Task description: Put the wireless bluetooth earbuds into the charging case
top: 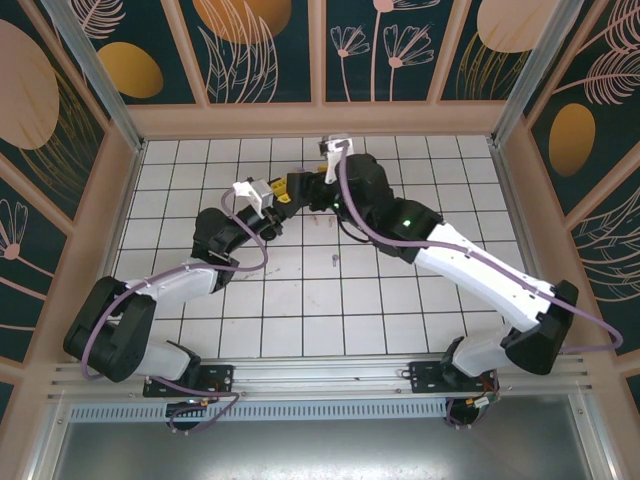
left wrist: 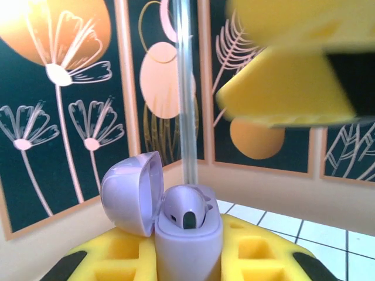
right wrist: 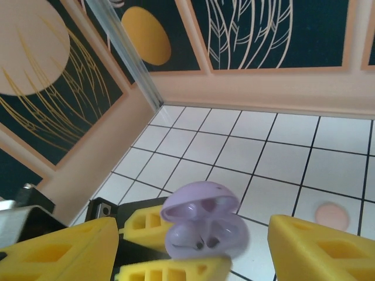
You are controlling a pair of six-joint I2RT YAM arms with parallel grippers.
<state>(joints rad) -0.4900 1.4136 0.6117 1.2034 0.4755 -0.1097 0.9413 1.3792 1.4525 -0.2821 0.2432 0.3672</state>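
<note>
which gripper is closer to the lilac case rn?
Left. The left gripper is shut on the lilac case, holding it with its lid open. The right gripper hovers open just above it.

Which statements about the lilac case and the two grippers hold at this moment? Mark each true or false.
1. The lilac round plastic charging case has its domed lid swung open. True.
2. The left gripper is shut on that case. True.
3. The case rests on the white tiled table. False: it is held above the tiles.
4. The right gripper clamps the case. False: its jaws stand wide apart, clear of it.
5. A small lilac plastic earbud sits in the case. True.
</note>
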